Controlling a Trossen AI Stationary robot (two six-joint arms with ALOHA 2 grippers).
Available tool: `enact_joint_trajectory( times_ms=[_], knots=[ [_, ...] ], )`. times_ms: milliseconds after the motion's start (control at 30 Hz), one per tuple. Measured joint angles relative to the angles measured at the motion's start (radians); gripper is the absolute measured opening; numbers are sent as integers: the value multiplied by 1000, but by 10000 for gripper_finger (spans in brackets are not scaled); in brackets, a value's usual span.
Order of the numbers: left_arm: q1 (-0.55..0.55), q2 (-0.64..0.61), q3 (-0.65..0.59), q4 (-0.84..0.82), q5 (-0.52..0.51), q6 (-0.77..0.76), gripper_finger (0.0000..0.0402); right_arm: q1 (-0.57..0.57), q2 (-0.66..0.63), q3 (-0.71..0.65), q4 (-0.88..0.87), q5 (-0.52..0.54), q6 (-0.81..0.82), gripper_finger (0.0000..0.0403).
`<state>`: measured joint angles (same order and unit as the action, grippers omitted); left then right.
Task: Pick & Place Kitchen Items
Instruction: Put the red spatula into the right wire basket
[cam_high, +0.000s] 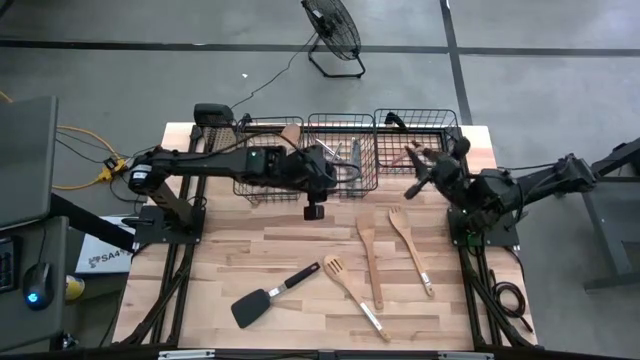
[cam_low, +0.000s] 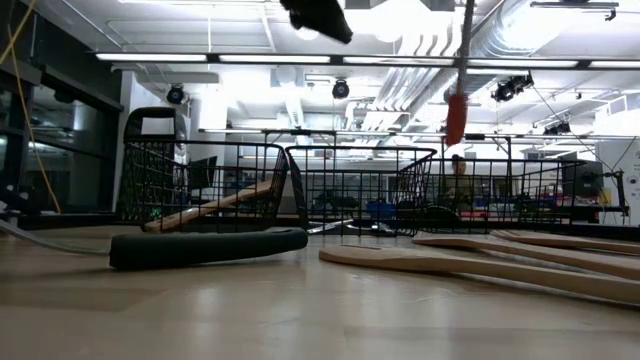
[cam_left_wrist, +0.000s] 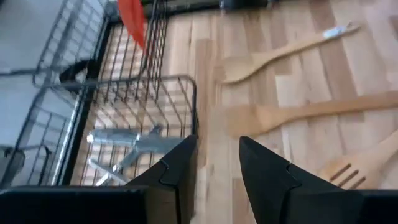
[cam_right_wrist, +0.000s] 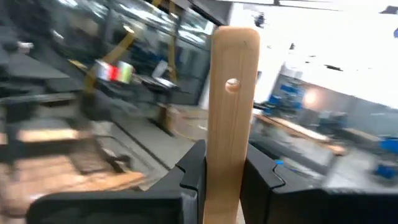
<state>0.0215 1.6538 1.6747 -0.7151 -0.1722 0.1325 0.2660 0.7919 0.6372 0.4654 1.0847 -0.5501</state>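
My right gripper (cam_right_wrist: 222, 177) is clamped on the pale wooden handle of the red-headed spatula (cam_right_wrist: 233, 112), which stands up between my two fingers; from above that gripper (cam_high: 425, 172) sits at the front edge of the right wire basket (cam_high: 440, 118), and in the low view the spatula's red head (cam_low: 456, 118) hangs high over the baskets. My left gripper (cam_left_wrist: 217, 163) has its fingers parted with nothing between them, hovering above the front edge of the middle wire basket (cam_left_wrist: 186, 84); from above it (cam_high: 314, 205) is just in front of that basket (cam_high: 340, 122). Silver metal cutlery (cam_left_wrist: 134, 142) lies inside the middle basket, just beyond my left fingertips. A wooden utensil (cam_high: 268, 129) leans in the left wire basket (cam_high: 262, 122). On the bare table (cam_high: 220, 255) in front of my grippers lie the rest: a black turner (cam_high: 268, 295) nearest the left, a pale slotted turner (cam_high: 352, 295) beside it, then a wooden spatula (cam_high: 370, 262) and a wooden spoon (cam_high: 410, 248) side by side, all well apart from both grippers. Off the table's left edge a white label (cam_high: 100, 258) carries dark lettering beginning "SA4"; I cannot read the rest. A black fan (cam_high: 335, 35) stands on the floor beyond the baskets.
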Motion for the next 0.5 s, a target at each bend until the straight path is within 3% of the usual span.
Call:
enact_joint_trajectory(
  times_ms=[300,500],
  knots=[
    [4,-5,-7,31,91,-18,118,-106,15,52,-55,170,-275,53],
    [12,-20,-196,270,165,-47,118,-195,21,52,-192,153,-247,53]
  ],
)
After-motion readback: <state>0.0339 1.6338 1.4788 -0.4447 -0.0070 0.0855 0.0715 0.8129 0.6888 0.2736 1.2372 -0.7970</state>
